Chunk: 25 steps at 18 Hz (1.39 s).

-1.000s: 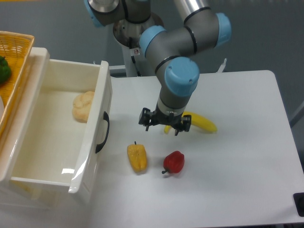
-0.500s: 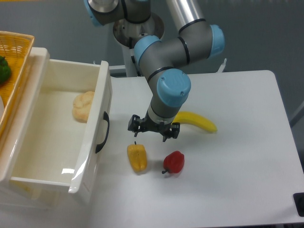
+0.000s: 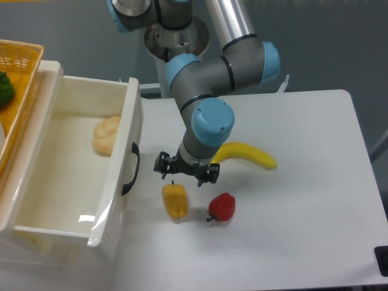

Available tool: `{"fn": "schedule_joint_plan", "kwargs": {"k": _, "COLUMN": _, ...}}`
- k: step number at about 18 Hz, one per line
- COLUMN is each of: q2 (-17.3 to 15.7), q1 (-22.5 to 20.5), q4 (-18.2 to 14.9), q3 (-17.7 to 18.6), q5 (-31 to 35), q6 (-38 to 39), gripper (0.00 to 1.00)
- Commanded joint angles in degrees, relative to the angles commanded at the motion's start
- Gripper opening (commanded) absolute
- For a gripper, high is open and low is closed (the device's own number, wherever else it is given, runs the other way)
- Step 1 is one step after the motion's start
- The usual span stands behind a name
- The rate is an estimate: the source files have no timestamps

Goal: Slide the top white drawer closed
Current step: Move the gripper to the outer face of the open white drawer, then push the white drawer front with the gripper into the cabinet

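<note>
The top white drawer (image 3: 118, 182) stands pulled far out to the right at the left side of the table, its flat front panel carrying a black curved handle (image 3: 131, 169). A pale bread roll (image 3: 106, 136) lies inside it. My gripper (image 3: 185, 172) hangs open just right of the drawer front, a short gap away from the handle, with nothing between its fingers. It hovers directly above the yellow pepper (image 3: 174, 200).
A red pepper (image 3: 222, 207) lies beside the yellow one, and a banana (image 3: 245, 155) lies behind the gripper. A yellow woven basket (image 3: 17, 85) with a green vegetable (image 3: 5, 88) sits on top of the cabinet at far left. The white table (image 3: 303, 200) extends to the right.
The gripper has travelled left and slightly toward the front, from beside the banana to just above the yellow pepper, closer to the drawer front. The drawer has not moved.
</note>
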<state>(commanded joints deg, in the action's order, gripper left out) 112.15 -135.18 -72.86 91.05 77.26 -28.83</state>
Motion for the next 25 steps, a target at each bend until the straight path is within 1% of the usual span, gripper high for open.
{"fn": "schedule_joint_plan", "kwargs": {"k": 10, "q2": 0.53, "q1": 1.50, "q4": 0.00, "q3": -0.35, "q5": 0.00, "q6": 0.00, "gripper": 1.00}}
{"fn": "schedule_joint_plan", "kwargs": {"k": 25, "q2": 0.00, "q1": 3.60, "q4": 0.00, "q3": -0.35, "q5": -0.18, "q6": 0.00, "gripper": 1.00}}
